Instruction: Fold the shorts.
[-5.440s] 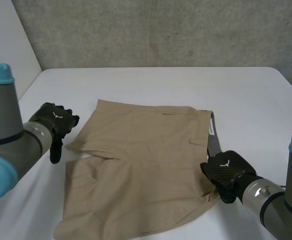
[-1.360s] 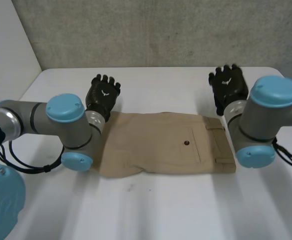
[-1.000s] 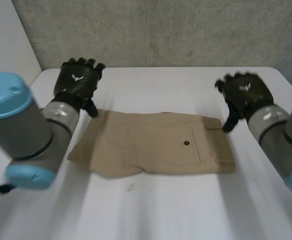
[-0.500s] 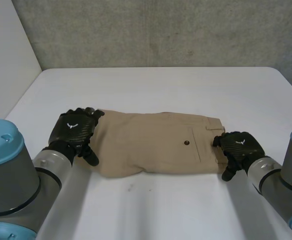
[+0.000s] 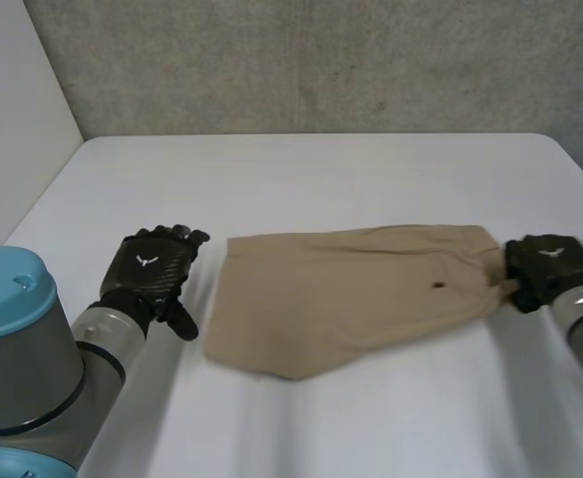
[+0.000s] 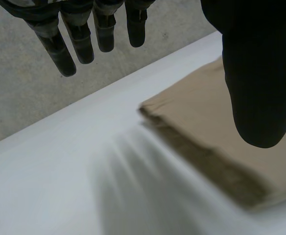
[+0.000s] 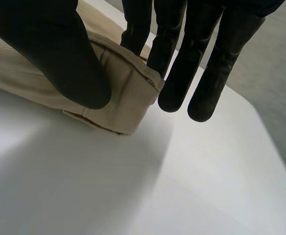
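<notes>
Pinching with fingers [image 7: 179, 73] and thumb of the right hand [image 5: 545, 264] on the waistband end of the shorts [image 5: 351, 299], cloth clamped between them. Grasping nothing with the left hand [image 5: 151, 271]: fingers [image 6: 81, 41] straight, released, hanging over bare tabletop just beside the leg end of the shorts, not touching it. At 12 o'clock, behind everything, a grey concrete wall [image 5: 321, 60]. In front of it a white table [image 5: 321, 169]. Near the table's middle, a little toward 3 o'clock, the beige shorts, folded into a long flat band, lying on the tabletop, waistband end at 3 o'clock turned slightly toward 2, leg end at 9 o'clock. At 8 o'clock the left arm [image 5: 22, 349], grey with light-blue cap, its hand at 9 o'clock of the shorts. At 3 o'clock of the shorts the right hand. Smallest, on the shorts near the waistband end, one dark button [image 5: 438, 286].
</notes>
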Controlling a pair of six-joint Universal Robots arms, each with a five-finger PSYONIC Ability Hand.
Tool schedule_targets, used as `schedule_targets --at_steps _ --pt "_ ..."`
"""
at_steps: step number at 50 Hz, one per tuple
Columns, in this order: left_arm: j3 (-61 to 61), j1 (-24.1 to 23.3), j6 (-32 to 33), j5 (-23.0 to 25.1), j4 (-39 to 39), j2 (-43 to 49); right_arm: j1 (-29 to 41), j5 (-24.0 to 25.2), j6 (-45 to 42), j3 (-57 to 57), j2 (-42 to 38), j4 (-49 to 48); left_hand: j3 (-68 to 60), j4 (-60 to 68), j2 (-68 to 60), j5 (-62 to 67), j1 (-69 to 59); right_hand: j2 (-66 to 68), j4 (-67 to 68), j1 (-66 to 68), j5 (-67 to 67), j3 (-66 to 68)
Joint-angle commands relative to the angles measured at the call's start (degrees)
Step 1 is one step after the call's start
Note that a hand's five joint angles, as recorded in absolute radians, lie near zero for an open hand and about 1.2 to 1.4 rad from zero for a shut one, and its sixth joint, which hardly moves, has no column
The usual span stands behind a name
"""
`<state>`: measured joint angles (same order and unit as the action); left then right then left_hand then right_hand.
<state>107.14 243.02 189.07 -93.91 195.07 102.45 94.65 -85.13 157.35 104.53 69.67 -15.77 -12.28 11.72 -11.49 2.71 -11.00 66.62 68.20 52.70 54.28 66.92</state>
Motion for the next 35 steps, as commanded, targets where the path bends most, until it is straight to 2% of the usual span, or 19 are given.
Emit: schedule_targets --at_steps 1,4,12,16,17,23,24,25,28,29,30,35 --pt "0.26 0.44 -0.02 -0.04 -0.21 -0.85 -8.69 1.28 -8.71 -3.53 2.22 6.19 2.28 -1.72 1.49 -2.71 1.0 13.38 11.8 27.3 15.72 13.08" --pt "0.35 0.44 -0.02 -0.04 -0.13 -0.85 -6.95 1.54 -10.31 -5.03 2.57 6.98 2.28 -1.72 1.49 -2.71 1.0 13.38 11.8 27.3 15.72 13.08" --pt "0.43 0.27 -0.02 -0.31 -0.21 -0.85 9.13 1.98 -10.57 -11.88 4.51 7.25 2.28 -1.72 1.49 -2.71 1.0 13.38 11.8 27.3 15.72 13.08" --pt "0.52 0.18 -0.02 -0.31 -0.3 -0.85 20.2 3.3 -11.27 -13.64 3.81 5.93 2.28 -1.72 1.49 -2.71 1.0 13.38 11.8 27.3 15.72 13.08" --pt "0.43 0.18 -0.02 -0.31 -0.3 -0.85 25.01 5.3 -11.71 -14.34 2.41 4.8 2.28 -1.72 1.49 -2.71 1.0 13.38 11.8 27.3 15.72 13.08" --pt "0.52 0.18 -0.02 -0.31 -0.39 -0.85 35.15 14.1 -14.26 -13.74 -4.8 2.68 2.28 -1.72 1.49 -2.71 1.0 13.38 11.8 27.3 15.72 13.08" --pt "0.52 0.09 -0.02 -0.31 -0.39 -0.94 35.86 15.33 -14.61 -13.47 -5.59 2.68 2.28 -1.72 1.49 -2.71 1.0 9.28 7.7 23.2 11.62 8.98" --pt "0.52 0.09 -0.02 -0.22 -0.48 -0.94 37.08 17.34 -15.4 -12.95 -6.82 2.77 2.28 -1.72 1.49 -2.71 1.0 -6.59 -8.17 7.34 -4.24 -6.88" --pt "0.52 -0.08 -0.02 -0.31 -0.48 -0.85 37.89 18.85 -16.2 -12.33 -7.53 2.5 2.28 -1.72 1.49 -2.71 1.0 -31.06 -32.64 -17.14 -28.72 -31.35" --pt "0.43 -0.09 -0.02 -0.31 -0.48 -0.94 37.89 18.86 -16.37 -12.24 -7.27 2.33 2.28 -1.72 1.49 -2.71 1.0 -46.46 -48.04 -32.54 -44.11 -46.75" --pt "0.35 -0.09 -0.02 -0.22 -0.56 -0.94 37.8 18.68 -16.29 -12.42 -7.09 2.33 2.28 -1.72 1.49 -2.71 1.0 -54.1 -55.68 -40.18 -51.76 -54.4" --pt "-0.53 -0.26 -0.02 -0.22 -0.57 -1.03 37.27 16.58 -11.73 -12.68 -3.15 2.42 2.28 -1.72 1.49 -2.71 1.0 -56.62 -58.2 -42.7 -54.28 -56.92"
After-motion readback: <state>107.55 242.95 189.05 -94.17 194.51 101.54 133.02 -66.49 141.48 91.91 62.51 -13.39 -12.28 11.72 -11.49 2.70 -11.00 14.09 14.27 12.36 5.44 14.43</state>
